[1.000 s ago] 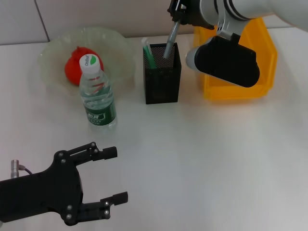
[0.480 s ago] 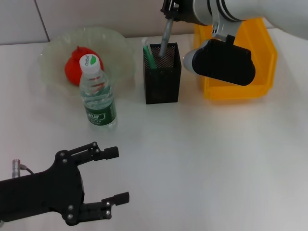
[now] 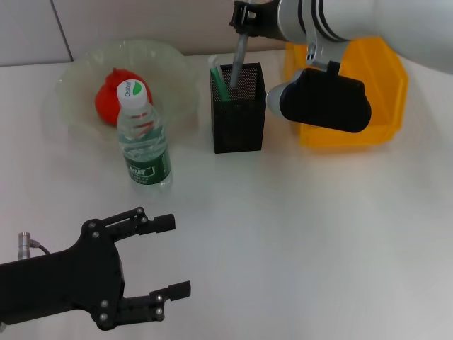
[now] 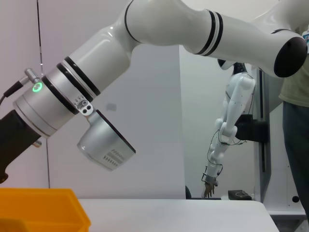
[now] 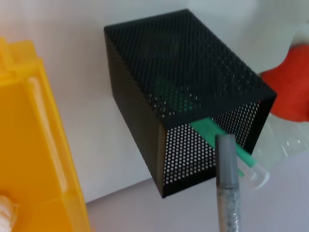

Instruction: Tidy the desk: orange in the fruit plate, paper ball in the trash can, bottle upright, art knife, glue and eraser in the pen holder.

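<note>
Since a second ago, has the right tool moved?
Yes. The right tool shifted toward the robot's left, bringing the grey stick more upright over the pen holder.

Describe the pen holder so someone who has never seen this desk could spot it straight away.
Find the big yellow trash can at the back of the white desk; the pen holder stands just beside it, toward the pale-green fruit plate. It is the only black mesh square cup, with a green stick leaning inside and a grey tool in the right claw poking in.

One orange (image 3: 112,99), one fruit plate (image 3: 71,81), one bottle (image 3: 142,139), one pen holder (image 3: 239,117) containing one stick, one trash can (image 3: 386,78), and two grippers.
</note>
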You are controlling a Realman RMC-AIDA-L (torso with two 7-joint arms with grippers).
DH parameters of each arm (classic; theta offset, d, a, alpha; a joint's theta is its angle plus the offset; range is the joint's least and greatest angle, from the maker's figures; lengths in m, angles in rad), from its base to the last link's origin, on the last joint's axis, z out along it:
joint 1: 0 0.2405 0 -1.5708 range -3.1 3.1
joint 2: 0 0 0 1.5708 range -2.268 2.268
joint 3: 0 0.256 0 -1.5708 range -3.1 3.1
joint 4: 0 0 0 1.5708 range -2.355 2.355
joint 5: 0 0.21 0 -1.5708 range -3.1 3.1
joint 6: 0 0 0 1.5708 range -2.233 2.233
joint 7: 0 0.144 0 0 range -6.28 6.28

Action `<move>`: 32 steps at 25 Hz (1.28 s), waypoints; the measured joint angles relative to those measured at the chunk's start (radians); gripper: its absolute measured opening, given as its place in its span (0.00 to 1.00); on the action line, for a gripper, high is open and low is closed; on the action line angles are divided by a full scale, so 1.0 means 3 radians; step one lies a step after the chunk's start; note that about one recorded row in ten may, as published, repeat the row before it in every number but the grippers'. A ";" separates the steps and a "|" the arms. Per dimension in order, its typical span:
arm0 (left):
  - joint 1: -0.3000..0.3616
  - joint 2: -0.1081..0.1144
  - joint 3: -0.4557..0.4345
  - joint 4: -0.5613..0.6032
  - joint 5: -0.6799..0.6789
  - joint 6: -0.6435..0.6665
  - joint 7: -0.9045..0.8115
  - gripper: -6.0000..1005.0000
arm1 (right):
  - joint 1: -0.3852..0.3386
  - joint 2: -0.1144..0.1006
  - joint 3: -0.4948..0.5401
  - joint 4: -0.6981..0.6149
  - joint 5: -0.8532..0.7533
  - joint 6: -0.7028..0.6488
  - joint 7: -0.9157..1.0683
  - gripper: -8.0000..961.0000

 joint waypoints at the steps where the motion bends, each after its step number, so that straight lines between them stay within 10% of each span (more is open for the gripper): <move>1: 0.0000 0.0000 0.0000 0.0000 0.0000 0.0000 0.0000 0.79 | 0.0000 0.0000 0.0000 0.0000 0.0000 0.0000 0.0000 0.14; 32: -0.0033 -0.0005 0.0000 -0.0018 -0.0050 0.0000 0.0130 0.79 | -0.0107 0.0031 -0.0099 0.0028 0.0006 0.0175 0.0173 0.15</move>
